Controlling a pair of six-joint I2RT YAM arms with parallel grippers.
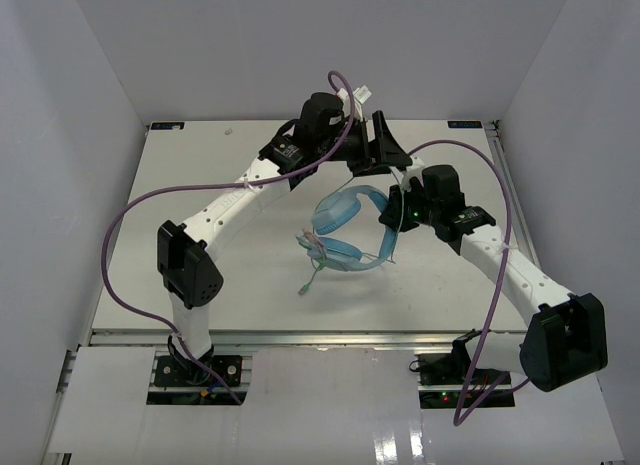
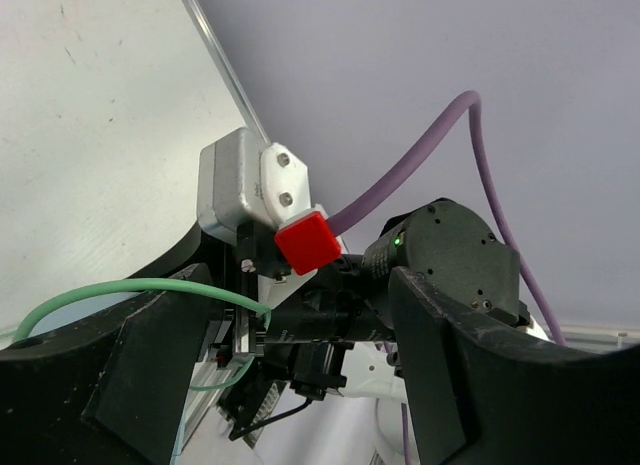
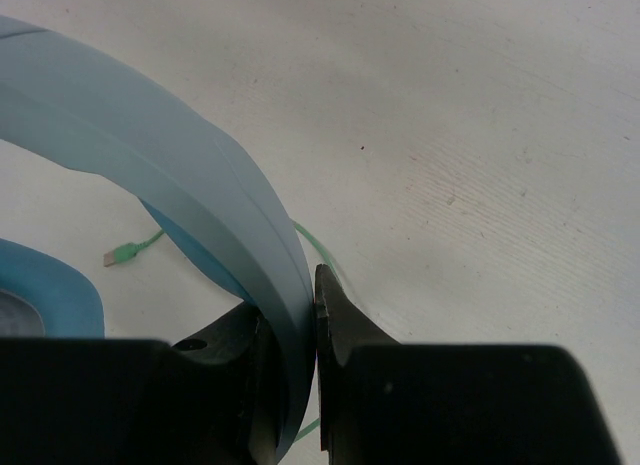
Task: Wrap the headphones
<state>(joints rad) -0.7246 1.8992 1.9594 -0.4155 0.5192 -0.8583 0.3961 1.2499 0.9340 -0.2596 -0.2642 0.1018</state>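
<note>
The light blue headphones hang above mid-table with the headband arching up to the right. My right gripper is shut on the headband, which is pinched between its black fingers. A blue ear pad shows at the left of the right wrist view. The thin pale green cable trails over the table, and its plug lies flat. My left gripper hovers just behind the headphones, its jaws wide apart. The green cable loops across its left finger without being clamped.
The right arm's wrist with a red block and a grey camera housing fills the space between my left fingers. Purple arm cables arc over both sides of the white table. Grey walls enclose the back and sides.
</note>
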